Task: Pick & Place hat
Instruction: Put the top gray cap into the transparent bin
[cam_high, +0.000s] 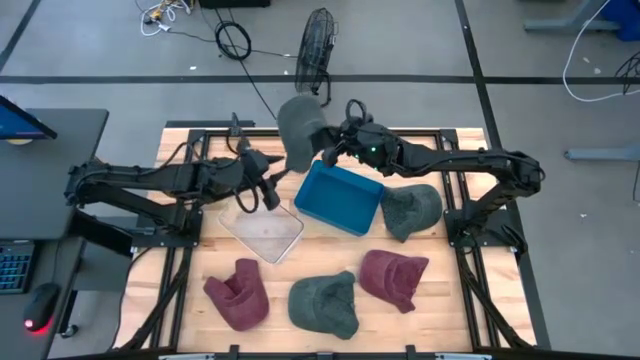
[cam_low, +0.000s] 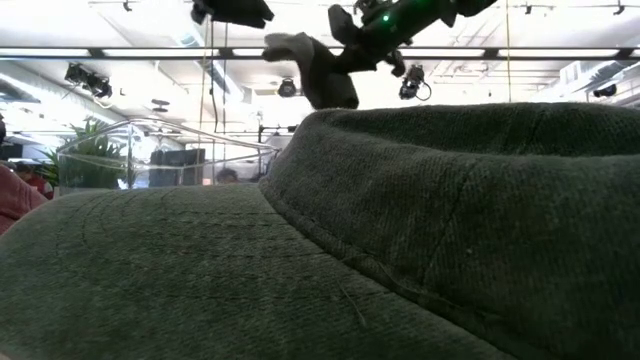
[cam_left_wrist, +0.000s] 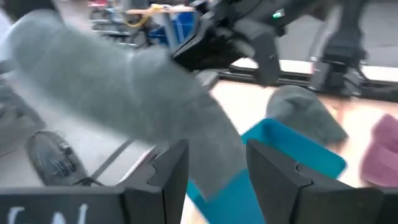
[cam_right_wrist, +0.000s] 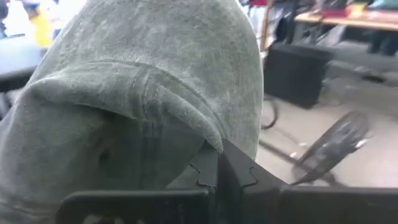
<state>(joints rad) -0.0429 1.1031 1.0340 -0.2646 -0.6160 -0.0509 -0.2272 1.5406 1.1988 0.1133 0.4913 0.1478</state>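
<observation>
A grey hat (cam_high: 297, 127) hangs in the air over the far middle of the table, next to the blue bin (cam_high: 340, 196). My right gripper (cam_high: 325, 153) reaches in from the right and is shut on it; the low view shows the grey hat (cam_low: 315, 70) raised well above the table. My left gripper (cam_high: 270, 195) is open, just left of the blue bin and above a clear tray (cam_high: 262, 230). In the left wrist view the grey hat (cam_left_wrist: 124, 93) fills the picture ahead of the open left gripper (cam_left_wrist: 217, 152), whose fingertips reach the hat's edge in the high view. My right gripper (cam_right_wrist: 217, 165) pinches a folded edge of the grey hat (cam_right_wrist: 186, 124) between its two shut fingers. It comes at the hat level from the table's right side. The hat is lifted clear, and its crown bulges out beyond the fingers toward the table's left.
Several other hats lie on the wood: grey-green (cam_high: 410, 210) right of the bin, maroon (cam_high: 393, 278) near right, green (cam_high: 325, 303) at the near edge, filling the low view (cam_low: 400, 230), and maroon (cam_high: 238, 293) near left. A fan (cam_high: 315, 45) stands on the floor beyond.
</observation>
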